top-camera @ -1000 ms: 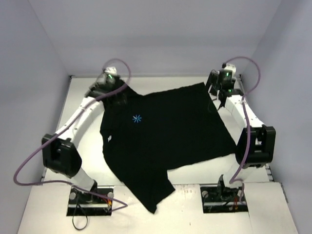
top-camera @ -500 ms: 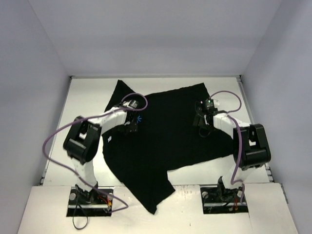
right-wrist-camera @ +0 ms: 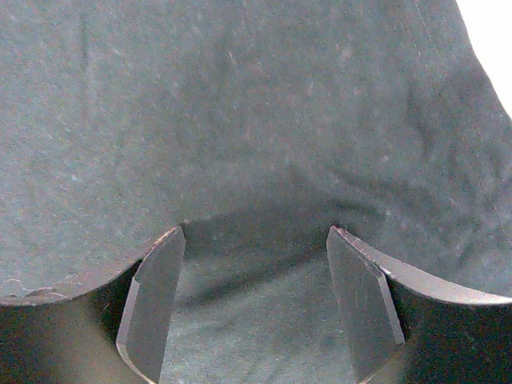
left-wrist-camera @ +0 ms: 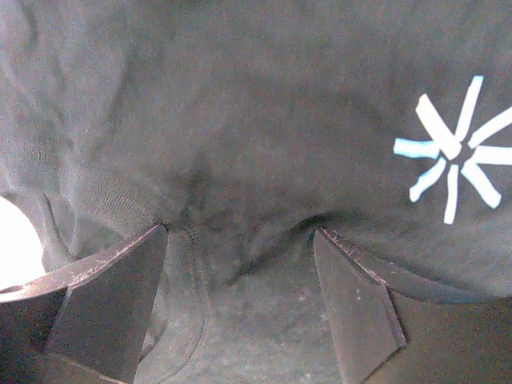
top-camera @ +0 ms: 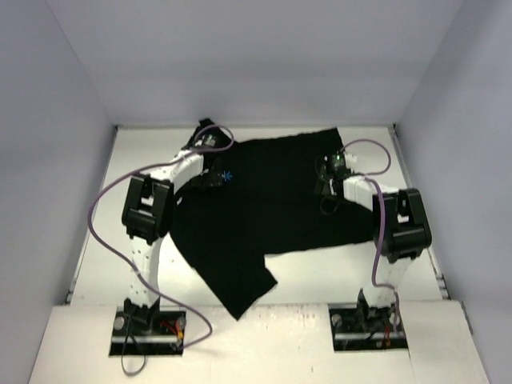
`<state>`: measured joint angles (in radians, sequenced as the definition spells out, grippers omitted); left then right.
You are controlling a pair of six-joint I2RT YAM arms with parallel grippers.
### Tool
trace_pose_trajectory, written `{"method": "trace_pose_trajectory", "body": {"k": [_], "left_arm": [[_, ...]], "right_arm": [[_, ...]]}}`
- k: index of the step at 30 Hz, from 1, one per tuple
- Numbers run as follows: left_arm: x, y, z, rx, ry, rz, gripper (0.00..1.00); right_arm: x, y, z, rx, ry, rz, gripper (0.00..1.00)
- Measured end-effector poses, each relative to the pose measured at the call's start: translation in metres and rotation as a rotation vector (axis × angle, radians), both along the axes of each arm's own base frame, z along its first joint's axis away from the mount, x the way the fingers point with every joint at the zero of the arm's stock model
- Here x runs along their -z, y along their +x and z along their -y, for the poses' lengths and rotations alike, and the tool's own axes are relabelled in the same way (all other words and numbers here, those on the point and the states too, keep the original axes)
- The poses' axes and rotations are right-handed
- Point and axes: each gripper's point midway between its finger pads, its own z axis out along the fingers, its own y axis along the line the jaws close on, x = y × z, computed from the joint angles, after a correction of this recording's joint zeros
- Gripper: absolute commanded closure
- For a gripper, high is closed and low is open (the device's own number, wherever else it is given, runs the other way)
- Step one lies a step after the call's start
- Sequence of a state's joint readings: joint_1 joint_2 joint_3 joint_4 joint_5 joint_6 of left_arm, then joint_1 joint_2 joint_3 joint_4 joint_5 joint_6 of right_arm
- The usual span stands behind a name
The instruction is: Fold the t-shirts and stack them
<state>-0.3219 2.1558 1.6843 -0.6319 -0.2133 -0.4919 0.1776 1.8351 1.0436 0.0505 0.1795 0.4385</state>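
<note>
The black t-shirt [top-camera: 272, 216] lies spread on the white surface [top-camera: 320, 276], chest up, with its small blue mark [top-camera: 227, 176] showing. One corner trails away from the mark toward the arm bases.

The left pincer [top-camera: 216, 178] is down on the cloth just beside the mark. In its own wrist view the left pincer [left-wrist-camera: 238, 234] stands spread, with both tips against the fabric and the ribbed collar [left-wrist-camera: 104, 204] next to one finger. Rumpled cloth lies between the tips, but nothing is pinched.

The right pincer [top-camera: 326, 196] is well apart from the mark, on the shirt's opposite side. Seen close, the right pincer [right-wrist-camera: 254, 232] is spread too – its tips rest on smooth cloth and grip nothing.
</note>
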Motion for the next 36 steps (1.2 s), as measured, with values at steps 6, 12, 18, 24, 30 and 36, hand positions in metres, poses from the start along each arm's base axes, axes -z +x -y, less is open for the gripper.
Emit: {"method": "trace_pose_trajectory", "body": {"k": [6, 12, 18, 24, 30, 36], "left_arm": [[-0.007, 0.046, -0.009, 0.036, 0.007, 0.062, 0.24], [-0.044, 0.065, -0.021, 0.068, 0.014, 0.139, 0.20], [-0.155, 0.030, -0.025, 0.057, -0.080, 0.334, 0.20], [-0.194, -0.077, -0.012, 0.055, -0.212, 0.411, 0.20], [-0.098, -0.125, 0.008, 0.068, -0.216, 0.172, 0.26], [-0.024, -0.127, 0.005, 0.040, -0.162, 0.003, 0.28]], "right_arm": [[-0.005, 0.028, -0.009, 0.010, 0.030, 0.029, 0.31], [-0.038, 0.054, -0.015, -0.028, 0.031, 0.078, 0.30], [-0.113, 0.043, 0.004, -0.002, 0.050, 0.214, 0.31], [-0.126, -0.015, 0.061, 0.144, 0.073, 0.238, 0.31], [-0.060, -0.052, 0.053, 0.141, 0.098, 0.052, 0.33], [-0.026, -0.061, 0.048, 0.127, 0.107, -0.032, 0.33]]}}
